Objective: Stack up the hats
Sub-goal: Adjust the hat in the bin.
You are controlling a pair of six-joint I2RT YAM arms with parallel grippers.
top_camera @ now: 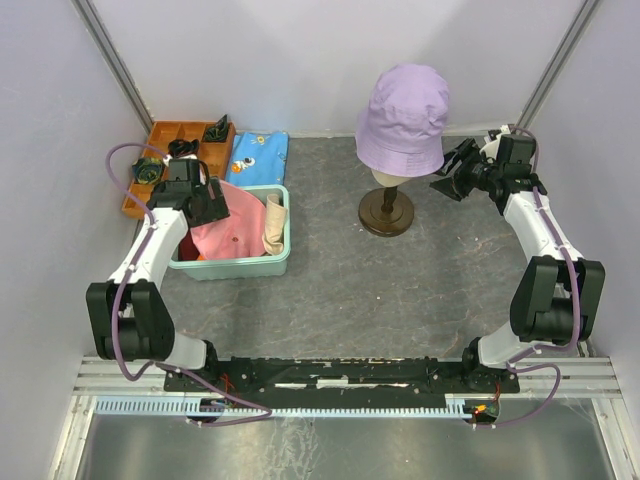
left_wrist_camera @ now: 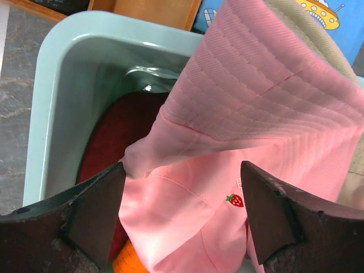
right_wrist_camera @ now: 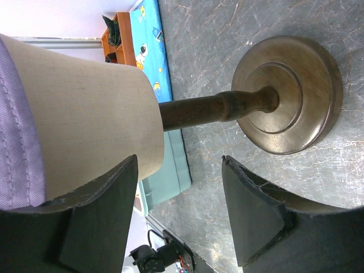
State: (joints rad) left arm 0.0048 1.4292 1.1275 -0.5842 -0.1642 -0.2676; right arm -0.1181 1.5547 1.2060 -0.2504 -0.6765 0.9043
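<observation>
Only the lavender hat [top_camera: 404,115] sits on the mannequin head [top_camera: 388,177]; pink hat [left_wrist_camera: 239,148], cream hat [top_camera: 272,225], dark red hat [left_wrist_camera: 108,142] and orange hat [left_wrist_camera: 128,261] wait in the teal bin [top_camera: 230,268] under my wide-open, empty left gripper [left_wrist_camera: 182,210], right gripper [right_wrist_camera: 179,210] open, empty beside the head.

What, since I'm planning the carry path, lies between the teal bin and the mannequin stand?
Nothing: the top view shows bare grey tabletop between the bin and the stand's base.

Top external: is looking down over the worktop [top_camera: 400,290] from above and behind the arm bases.
Left wrist: is riding the left hand [left_wrist_camera: 182,168], peering closely into the teal bin [left_wrist_camera: 51,85].
Right wrist: is riding the right hand [right_wrist_camera: 179,159], facing the mannequin stand [right_wrist_camera: 284,94] sideways.
Shared: teal bin and mannequin stand are showing overhead too.
</observation>
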